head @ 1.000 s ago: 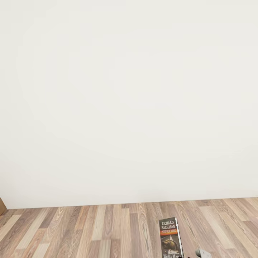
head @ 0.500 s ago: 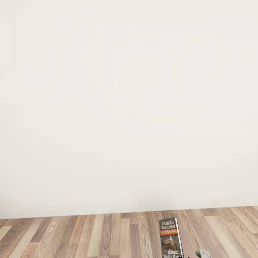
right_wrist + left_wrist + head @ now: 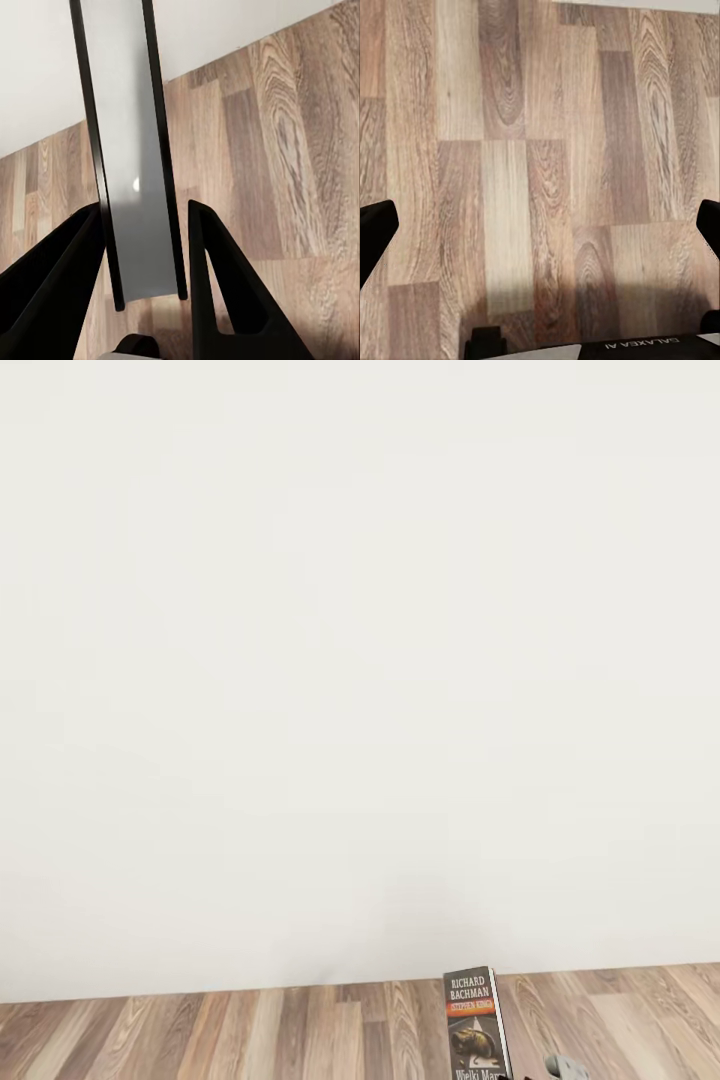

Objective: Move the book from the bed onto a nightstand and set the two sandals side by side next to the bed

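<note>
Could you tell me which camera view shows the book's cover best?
The head view: the book stands upright with its cover lettering readable. The right wrist view shows its page edge between the right gripper fingers; the left wrist view shows floor.

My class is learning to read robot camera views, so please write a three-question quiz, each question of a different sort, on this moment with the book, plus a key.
1. True or false: the book lies flat on the wood-plank floor.
2. Multiple choice: what takes up most of the head view? A) a window B) a plain white wall C) a mattress
3. Short answer: how do the left gripper's jaws stand, and what lies between them?

Key:
1. False: in the right wrist view the right gripper clamps it edge-on between its fingers, above the floor.
2. B
3. Wide apart, with nothing held; bare floor shows past them.
</note>
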Motion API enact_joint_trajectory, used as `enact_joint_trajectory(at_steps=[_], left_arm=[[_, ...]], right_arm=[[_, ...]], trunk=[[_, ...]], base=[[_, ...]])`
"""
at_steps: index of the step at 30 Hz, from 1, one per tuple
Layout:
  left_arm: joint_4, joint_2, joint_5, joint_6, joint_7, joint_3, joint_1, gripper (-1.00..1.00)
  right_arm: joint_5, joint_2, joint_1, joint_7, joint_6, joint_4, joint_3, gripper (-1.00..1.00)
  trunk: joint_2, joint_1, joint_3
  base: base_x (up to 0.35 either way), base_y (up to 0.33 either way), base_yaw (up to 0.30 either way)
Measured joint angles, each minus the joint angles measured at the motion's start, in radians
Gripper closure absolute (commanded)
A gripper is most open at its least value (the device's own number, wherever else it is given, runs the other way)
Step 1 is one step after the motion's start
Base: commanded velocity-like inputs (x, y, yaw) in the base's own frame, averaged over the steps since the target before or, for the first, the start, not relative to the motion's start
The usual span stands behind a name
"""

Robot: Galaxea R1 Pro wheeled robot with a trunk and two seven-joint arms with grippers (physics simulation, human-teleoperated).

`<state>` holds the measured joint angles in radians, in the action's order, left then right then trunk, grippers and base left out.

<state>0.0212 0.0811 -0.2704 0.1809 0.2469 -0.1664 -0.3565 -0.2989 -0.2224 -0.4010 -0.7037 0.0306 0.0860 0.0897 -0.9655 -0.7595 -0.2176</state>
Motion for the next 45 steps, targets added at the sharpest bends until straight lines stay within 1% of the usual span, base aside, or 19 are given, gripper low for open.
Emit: enact_joint_trajectory(at_steps=[25, 31, 45], left_arm=[[0.0, 0.0, 0.0, 0.0, 0.0, 0.0, 0.0, -1.0], [0.0, 0.0, 0.0, 0.0, 0.0, 0.0, 0.0, -1.0], [0.0, 0.0, 0.0, 0.0, 0.0, 0.0, 0.0, -1.0]], right_arm=[[0.0, 0.0, 0.0, 0.001, 0.0, 0.0, 0.0, 1.0], [0.0, 0.0, 0.0, 0.0, 0.0, 0.0, 0.001, 1.0], [0.0, 0.0, 0.0, 0.0, 0.0, 0.0, 0.0, 1.0]], trunk=[[0.0, 0.0, 0.0], [0.0, 0.0, 0.0], [0.0, -0.001, 0.0]], base=[[0.324, 0.0, -0.004], [0.188, 0.0, -0.242], [0.008, 0.0, -0.298]])
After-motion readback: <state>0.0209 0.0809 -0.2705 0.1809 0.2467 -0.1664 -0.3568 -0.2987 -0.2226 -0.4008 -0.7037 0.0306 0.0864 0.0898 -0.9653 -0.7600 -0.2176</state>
